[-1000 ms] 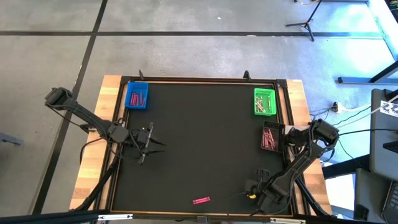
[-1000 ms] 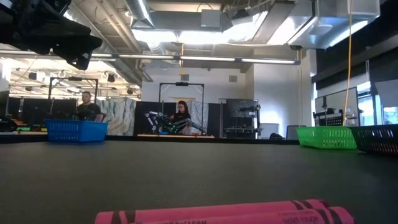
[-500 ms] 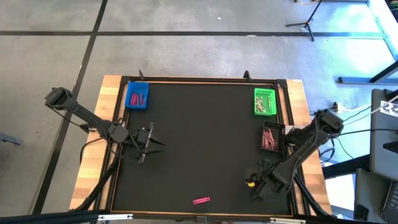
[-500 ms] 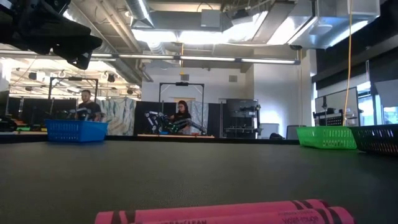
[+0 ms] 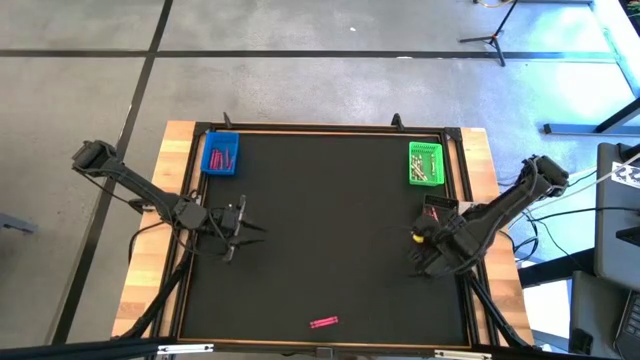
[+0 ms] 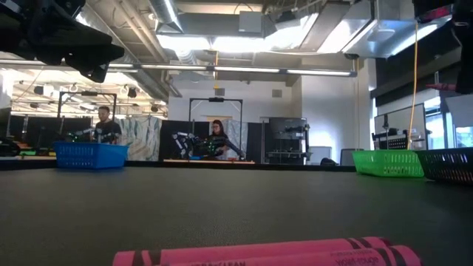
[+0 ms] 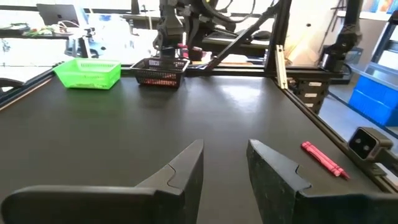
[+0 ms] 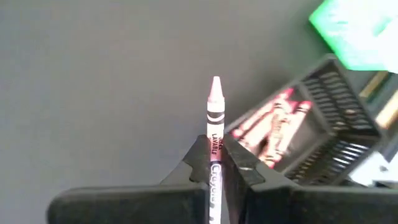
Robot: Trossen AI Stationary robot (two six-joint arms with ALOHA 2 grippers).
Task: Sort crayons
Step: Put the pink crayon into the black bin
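My right gripper (image 5: 428, 250) hangs above the table's right side, just in front of the black tray (image 5: 437, 215), shut on a pale pink crayon (image 8: 215, 115). The black tray (image 8: 292, 130) holds several pink-red crayons. Two pink crayons (image 5: 323, 322) lie flat and side by side near the front edge (image 6: 266, 253). My left gripper (image 7: 225, 165) hovers open over the table's left side (image 5: 238, 228), nothing between its fingers. A blue tray (image 5: 220, 153) with crayons stands at the far left, a green tray (image 5: 425, 163) at the far right. My right gripper pinches the pale crayon's wrapped lower body (image 8: 214, 144) between its two fingers (image 8: 239, 163). The crayon lies along the fingers, and its pointed tip (image 8: 215, 84) sticks out past them. It is lifted clear of the table.
A black mat covers the table inside a raised dark frame (image 5: 455, 135) with wooden borders. The mat's middle is open. Beyond the far edge, people (image 6: 216, 137) stand at other benches in the room.
My right gripper has travelled from near the front edge toward the far edge and the black tray, rising and rolling as it went. My left arm has kept still, and the two pink crayons at the front have not moved.
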